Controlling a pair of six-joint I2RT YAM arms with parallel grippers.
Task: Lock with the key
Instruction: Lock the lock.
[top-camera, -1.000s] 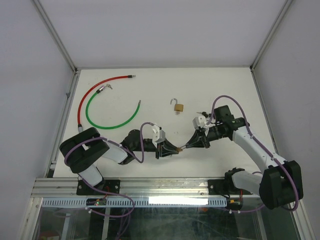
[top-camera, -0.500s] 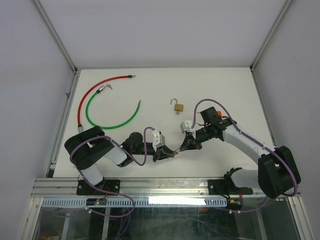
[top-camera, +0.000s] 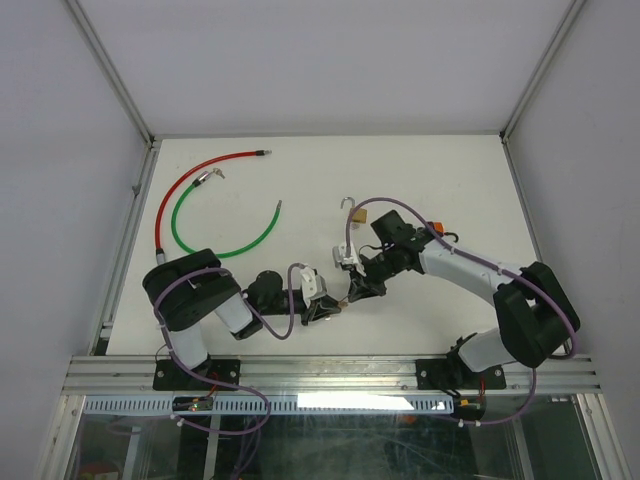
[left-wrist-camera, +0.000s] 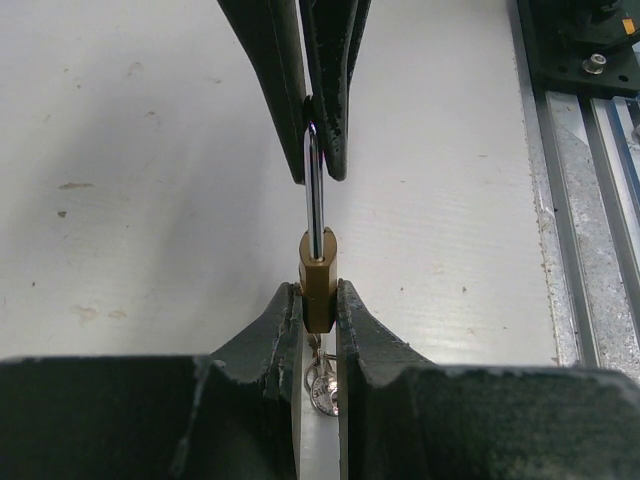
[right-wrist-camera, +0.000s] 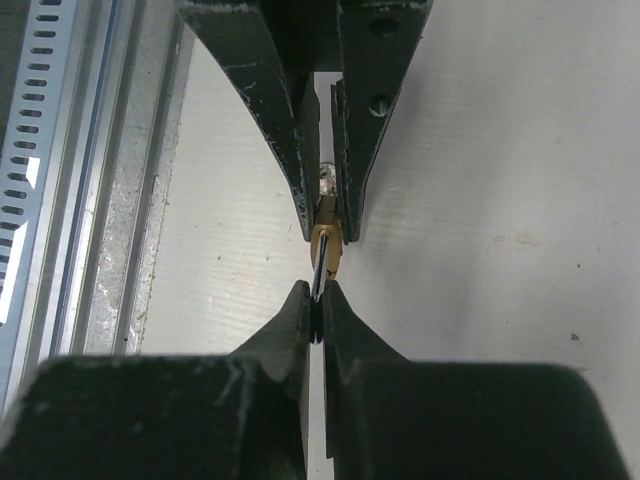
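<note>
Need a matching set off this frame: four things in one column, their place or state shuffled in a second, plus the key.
Things
1. held padlock body
2. held shackle
3. second padlock
4. red cable

Place or state
A. lies free on the table, shackle open
B. clamped in the right jaws
C. curves along the far left, outside the green cable
D. clamped in the left jaws

Pairs: 1-D, 2-B, 3-A, 4-C

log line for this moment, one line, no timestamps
left gripper: shut on padlock body | right gripper: shut on shackle | keys: hanging below body | spare padlock: on table beyond
</note>
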